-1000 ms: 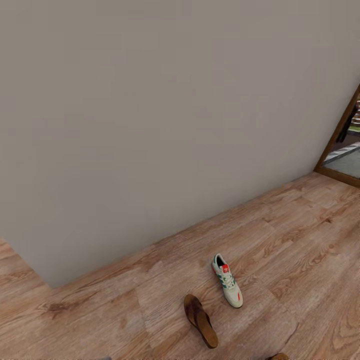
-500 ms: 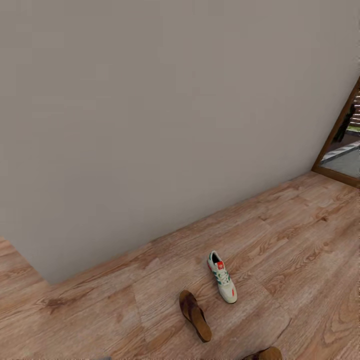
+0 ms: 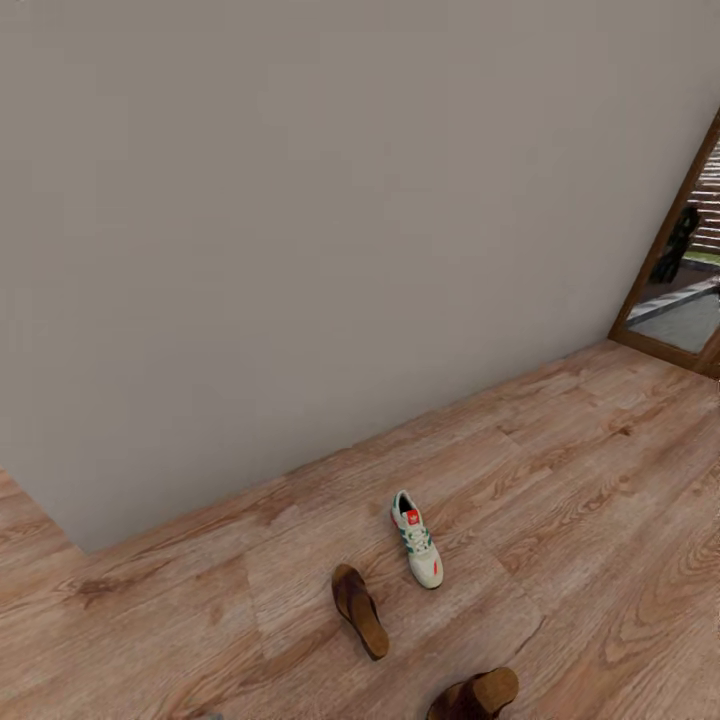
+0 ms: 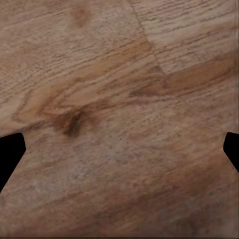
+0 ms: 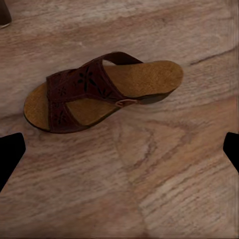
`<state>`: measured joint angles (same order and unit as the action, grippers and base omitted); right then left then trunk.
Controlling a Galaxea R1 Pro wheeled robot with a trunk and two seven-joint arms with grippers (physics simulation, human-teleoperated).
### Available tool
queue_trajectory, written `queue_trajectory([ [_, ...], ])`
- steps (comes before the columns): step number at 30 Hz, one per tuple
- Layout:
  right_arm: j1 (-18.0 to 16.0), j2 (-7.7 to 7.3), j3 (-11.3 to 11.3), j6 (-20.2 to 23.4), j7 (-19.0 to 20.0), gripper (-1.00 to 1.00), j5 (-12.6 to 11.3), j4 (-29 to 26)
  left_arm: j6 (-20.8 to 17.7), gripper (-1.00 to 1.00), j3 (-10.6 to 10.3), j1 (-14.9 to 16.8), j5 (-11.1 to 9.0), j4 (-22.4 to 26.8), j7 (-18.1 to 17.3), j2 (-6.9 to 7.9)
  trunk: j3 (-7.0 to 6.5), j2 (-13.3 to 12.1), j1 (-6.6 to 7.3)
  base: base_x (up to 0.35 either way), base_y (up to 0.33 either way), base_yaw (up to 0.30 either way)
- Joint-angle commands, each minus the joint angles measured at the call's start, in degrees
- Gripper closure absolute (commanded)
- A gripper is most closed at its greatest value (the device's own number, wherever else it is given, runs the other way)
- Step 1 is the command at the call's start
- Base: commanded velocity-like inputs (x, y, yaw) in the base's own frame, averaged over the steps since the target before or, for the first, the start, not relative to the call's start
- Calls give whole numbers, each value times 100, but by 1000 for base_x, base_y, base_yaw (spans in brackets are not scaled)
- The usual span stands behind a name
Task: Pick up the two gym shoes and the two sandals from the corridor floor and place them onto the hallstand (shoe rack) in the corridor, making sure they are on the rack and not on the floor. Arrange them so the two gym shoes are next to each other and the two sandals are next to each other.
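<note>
Three items of footwear lie on the corridor floor (image 3: 600, 480) ahead of me, all well clear of the plain grey wall (image 3: 300, 200) behind them. Leftmost is a sandal (image 3: 360, 624), dark brown, lying flat, its length running away from me. Just beside it, a little farther off, is one gym shoe (image 3: 418, 538): cream with green side stripes and a red tongue label, upright on its sole, heel toward the wall. Nearer to me and farther right, a second sandal (image 3: 478, 694) is cut off by the lower edge of my head view. At the far right stands a brown wooden door frame (image 3: 668, 255) with a lit space beyond it.

My left wrist camera looks down on bare wood-grain planks (image 4: 119, 119). The dark tips of my left gripper (image 4: 119, 154) sit at opposite edges of that picture, spread wide, nothing between them.

My right wrist camera looks down on that sandal (image 5: 99, 92): patterned strap across a tan footbed, resting flat on the planks. My right gripper (image 5: 119, 154) is likewise spread wide and holding nothing; its tips are apart from the sandal.
</note>
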<state>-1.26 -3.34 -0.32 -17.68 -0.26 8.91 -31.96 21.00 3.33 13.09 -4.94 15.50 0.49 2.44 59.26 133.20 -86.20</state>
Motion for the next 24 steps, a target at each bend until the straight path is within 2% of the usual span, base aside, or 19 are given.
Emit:
queue_trajectory([
  [1, -4, 0, -4, -17, -3, -100, 41, 6, 18, -100, -8, 2, -51, -3, -5, 1, 4, 2, 1, -18, -265, 0],
  [24, -4, 0, -5, -17, -4, -100, 40, 6, 18, -100, -8, 2, -51, -3, -5, 2, 4, 2, 1, -3, -270, 0],
])
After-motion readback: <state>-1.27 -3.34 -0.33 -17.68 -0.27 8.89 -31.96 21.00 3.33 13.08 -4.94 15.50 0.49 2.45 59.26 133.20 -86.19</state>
